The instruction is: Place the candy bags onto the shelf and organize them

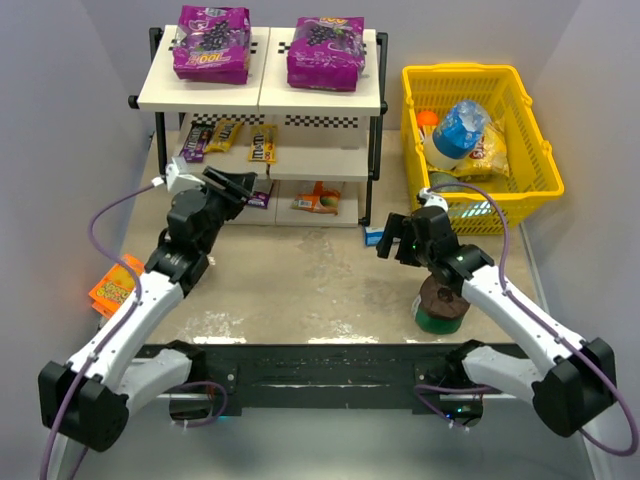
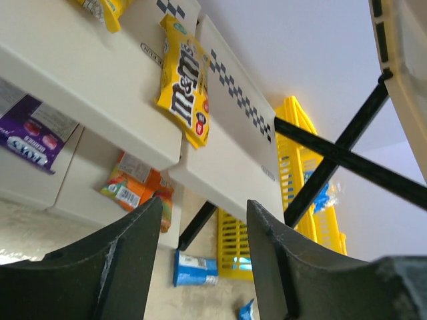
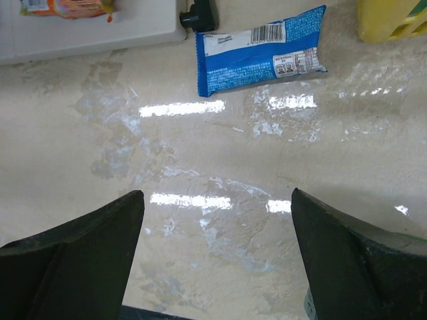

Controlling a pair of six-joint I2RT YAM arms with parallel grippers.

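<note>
Hovering open-handed at the shelf, one blue bag lying on the table

Both arms are reached out toward the shelf (image 1: 262, 95), and neither has anything in its grasp. The left gripper (image 1: 238, 184) is up in front of the middle tier, its jaws parted a moderate way with nothing between them. Its wrist camera looks across onto the tops of the boards. The right gripper (image 3: 217, 197) hangs low over the table (image 3: 220, 153) with its jaws spread wide, empty too. The blue bag (image 3: 257, 48) lies flat just ahead of it, beside the shelf's black foot and near a corner of the yellow basket (image 1: 520, 190).

On the shelf itself, the two large purple bags (image 1: 211, 42) sit side by side on the top board, one on each half. The middle tier carries a small dark-purple bag (image 1: 195, 143) at the left, with two yellow bags (image 2: 185, 93) next to it. The bottom tier holds another dark-purple bag (image 2: 30, 137), and an orange bag (image 1: 318, 198) further right.

Off to the side, the basket holds a bottle (image 1: 462, 128) and a yellow packet (image 1: 490, 155). A flat orange box (image 1: 115, 285) lies at the table's left edge, and a squat round tin (image 1: 438, 308), brown on top and green below, stands under the right forearm
</note>
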